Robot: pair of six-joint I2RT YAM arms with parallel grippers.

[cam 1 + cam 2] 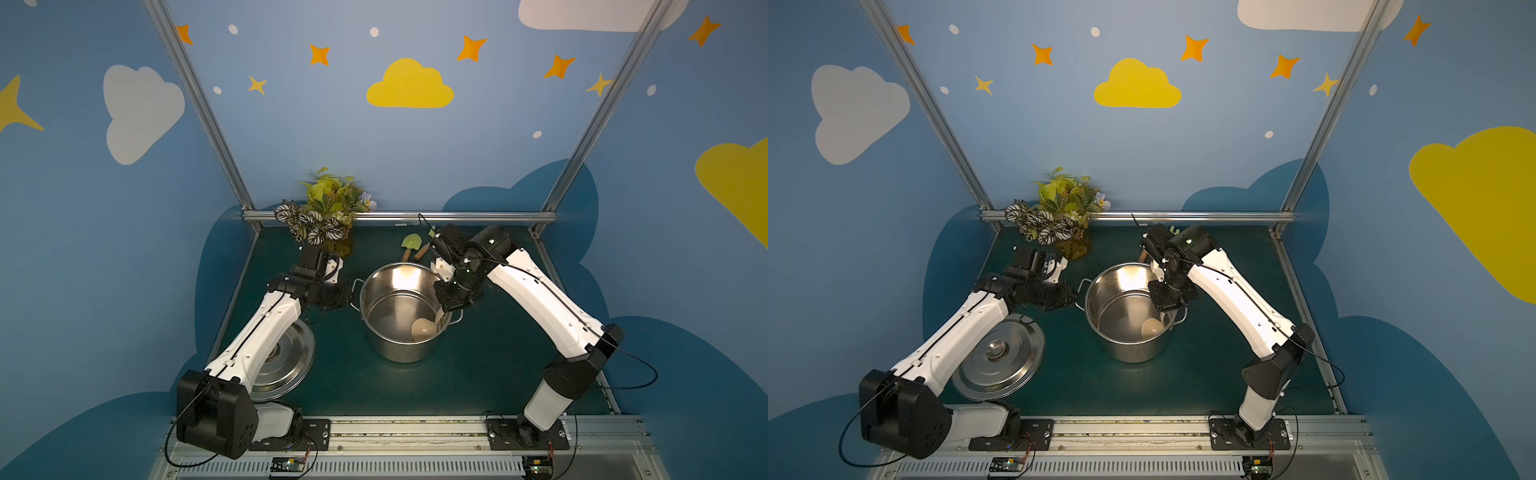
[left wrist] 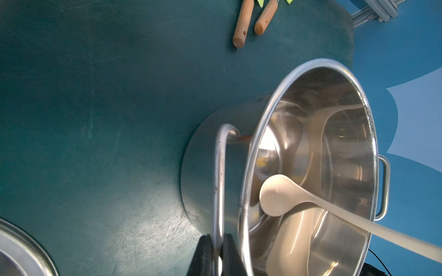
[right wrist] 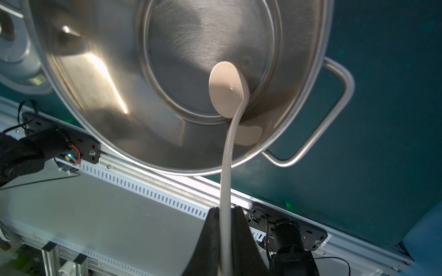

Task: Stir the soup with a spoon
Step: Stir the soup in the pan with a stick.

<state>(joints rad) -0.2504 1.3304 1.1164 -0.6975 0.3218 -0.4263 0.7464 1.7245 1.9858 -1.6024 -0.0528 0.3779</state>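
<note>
The left gripper (image 2: pixel 217 237) has its fingers (image 2: pixel 203 255) drawn in narrow, pinching the pot's near handle (image 2: pixel 220 172) between them; the steel loop passes straight through the gap with a pad on each side. The right gripper (image 3: pixel 225 211) is likewise nearly closed, its two fingers (image 3: pixel 210 239) squeezing the thin upper end of the spoon (image 3: pixel 226 90), which hangs down from the grip over the rim and into the pot (image 3: pixel 95 83). The spoon's round bowl sits low inside, near the floor and close to the wall on the side of the far handle (image 3: pixel 334 114); whether it touches the bottom I cannot tell. In both top views the spoon (image 1: pixel 424 328) (image 1: pixel 1151 327) shows pale against the steel, below the right wrist. The count: one spoon; one pot (image 1: pixel 399 349), upright in the middle of the table (image 1: pixel 478 374), with two loop handles; one lid (image 1: pixel 286 365), lying flat on the table under the left arm, well apart from the pot. Two wooden tool handles (image 2: pixel 242 24) (image 2: pixel 265 16) lie side by side beyond the pot, and in a top view one green shovel blade (image 1: pixel 411 243) shows, the other tool's head mostly hidden by the right arm. One plant (image 1: pixel 324 212) stands at the back edge.
</note>
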